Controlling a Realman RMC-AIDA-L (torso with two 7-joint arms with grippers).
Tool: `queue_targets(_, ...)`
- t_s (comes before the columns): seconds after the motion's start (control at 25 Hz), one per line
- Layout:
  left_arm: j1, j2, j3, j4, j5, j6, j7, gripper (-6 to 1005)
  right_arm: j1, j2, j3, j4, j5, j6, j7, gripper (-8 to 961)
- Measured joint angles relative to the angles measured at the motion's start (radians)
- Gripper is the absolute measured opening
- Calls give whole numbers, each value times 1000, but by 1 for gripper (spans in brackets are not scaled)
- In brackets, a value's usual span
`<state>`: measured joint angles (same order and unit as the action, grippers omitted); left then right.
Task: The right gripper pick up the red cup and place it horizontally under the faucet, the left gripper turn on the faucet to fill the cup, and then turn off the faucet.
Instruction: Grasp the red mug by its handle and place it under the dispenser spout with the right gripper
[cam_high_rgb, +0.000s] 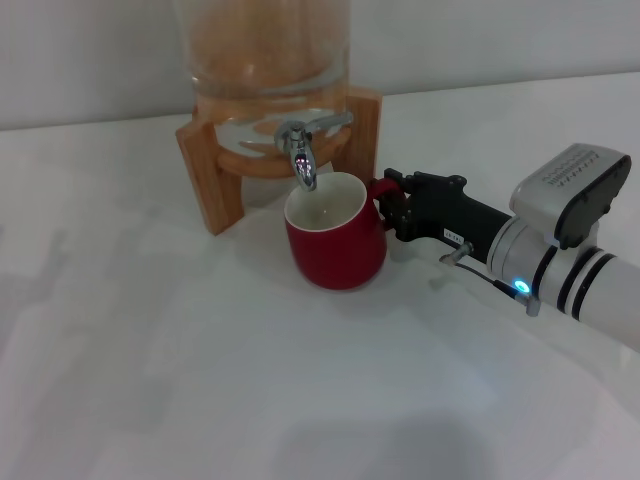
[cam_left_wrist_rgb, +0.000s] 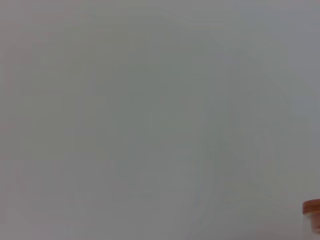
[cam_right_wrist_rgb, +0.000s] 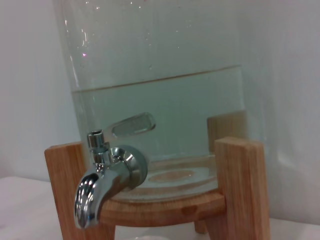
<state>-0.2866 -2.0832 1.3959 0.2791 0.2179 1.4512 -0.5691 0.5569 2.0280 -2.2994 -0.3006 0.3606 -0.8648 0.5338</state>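
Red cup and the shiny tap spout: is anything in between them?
No. In the head view the chrome faucet's down-turned spout hangs just over the squat dark-red ceramic cup's open rim, nothing between.

Head cam looks down at the faucet (cam_high_rgb: 300, 150); right wrist cam sees it close-up, left wrist cam mostly blank surface.

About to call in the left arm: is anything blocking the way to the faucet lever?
Nothing visible does. The faucet lever is exposed above the red cup, which the right gripper holds by its handle from the right. The left gripper is out of the head view.
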Motion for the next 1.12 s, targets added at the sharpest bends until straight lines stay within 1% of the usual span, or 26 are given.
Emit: queue_targets(1.12, 0, 0, 0, 0, 8, 3, 0, 875, -18, 0, 33, 0, 14, 3, 5, 195)
